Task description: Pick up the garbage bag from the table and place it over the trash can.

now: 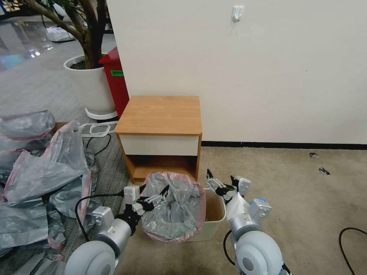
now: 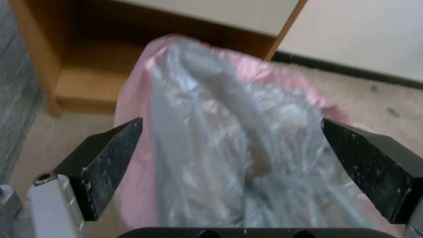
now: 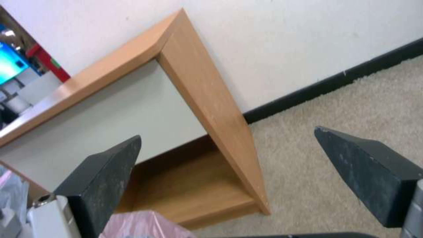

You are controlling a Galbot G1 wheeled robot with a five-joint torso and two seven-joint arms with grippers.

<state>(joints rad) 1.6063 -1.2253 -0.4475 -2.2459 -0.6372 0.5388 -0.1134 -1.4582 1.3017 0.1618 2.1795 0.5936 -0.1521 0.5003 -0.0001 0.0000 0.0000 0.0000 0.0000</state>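
Draping over the left part of the bin (image 1: 214,214), the bag (image 1: 174,208) sits with its pink rim spread wide and its grey body crumpled inside; the bin's right side stays bare, cream wall and rim exposed. The bin stands on the carpet just in front of the table (image 1: 160,114), whose top holds nothing.

The left gripper (image 1: 160,196) hovers at the bag's left edge with its fingers spread apart; from its wrist camera the bag (image 2: 229,142) fills the gap between the two black fingertips (image 2: 105,158), though whether either one touches the plastic is hard to tell. The right gripper (image 1: 220,185) hangs above the bin's right rear corner, also spread wide and holding nothing, facing the table's lower shelf (image 3: 198,185).

A heap of similar bags (image 1: 38,172) lies on the floor to the left. No readable writing shows; the red box (image 1: 114,80) carries a green label too small to read.
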